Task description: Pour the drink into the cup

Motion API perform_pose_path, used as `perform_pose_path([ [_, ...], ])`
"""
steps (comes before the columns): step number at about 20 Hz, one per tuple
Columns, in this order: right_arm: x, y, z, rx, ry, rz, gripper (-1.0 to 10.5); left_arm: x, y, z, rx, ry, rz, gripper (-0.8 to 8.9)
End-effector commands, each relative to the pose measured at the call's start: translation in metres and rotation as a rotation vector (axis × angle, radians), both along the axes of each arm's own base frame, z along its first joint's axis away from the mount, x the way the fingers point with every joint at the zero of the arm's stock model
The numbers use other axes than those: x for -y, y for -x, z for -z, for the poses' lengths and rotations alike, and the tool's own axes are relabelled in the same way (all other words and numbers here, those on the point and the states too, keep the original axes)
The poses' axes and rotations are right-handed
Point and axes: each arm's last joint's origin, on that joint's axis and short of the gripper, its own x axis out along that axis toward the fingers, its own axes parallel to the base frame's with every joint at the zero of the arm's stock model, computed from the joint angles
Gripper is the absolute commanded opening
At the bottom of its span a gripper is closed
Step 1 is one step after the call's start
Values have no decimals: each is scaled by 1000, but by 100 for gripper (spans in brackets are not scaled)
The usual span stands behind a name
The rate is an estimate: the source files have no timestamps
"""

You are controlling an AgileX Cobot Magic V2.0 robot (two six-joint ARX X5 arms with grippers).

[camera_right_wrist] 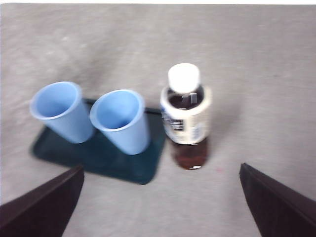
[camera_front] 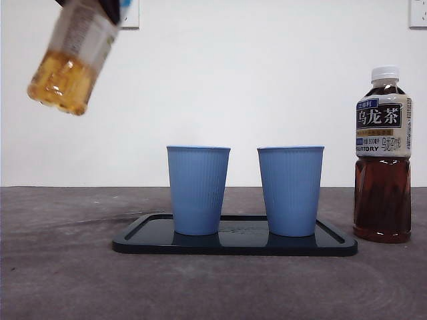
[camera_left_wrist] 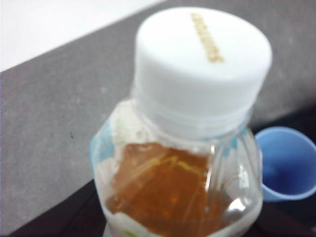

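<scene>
Grippers first: the left gripper's jaws are hidden in its wrist view behind the amber bottle (camera_left_wrist: 187, 148) that fills the picture, but they are closed on it. In the front view that bottle (camera_front: 70, 57) hangs tilted high in the air at the upper left, its white cap (camera_left_wrist: 202, 64) on, a dark arm part at its top end. The right gripper (camera_right_wrist: 160, 197) hangs above the table (camera_front: 60, 267) with its jaws spread wide and nothing between them. Below, two blue cups (camera_front: 198, 190) (camera_front: 291, 191) stand upright side by side on a black tray (camera_front: 140, 237). A capped dark tea bottle (camera_front: 382, 160) stands just beside the tray.
</scene>
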Motion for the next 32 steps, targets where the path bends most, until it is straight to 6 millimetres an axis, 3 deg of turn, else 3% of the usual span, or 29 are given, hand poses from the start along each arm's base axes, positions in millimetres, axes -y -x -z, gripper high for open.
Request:
perform_pose_path([
  [1, -2, 1, -5, 26, -10, -69, 505, -9, 3, -2, 63, 101, -8, 235],
  [6, -5, 2, -6, 15, -56, -172, 505, -22, 10, 52, 164, 179, -37, 235],
  [13, -5, 3, -5, -15, -88, -166, 505, -25, 2, 124, 187, 270, -100, 235],
  [24, -5, 3, -5, -22, -103, -144, 505, -16, -17, 148, 180, 306, -114, 241],
  [29, -5, 3, -5, -21, -102, -143, 505, -15, -17, 150, 165, 315, -122, 254],
  [32, -5, 3, -5, -21, -102, -143, 505, -16, -16, 153, 139, 299, -125, 368],
])
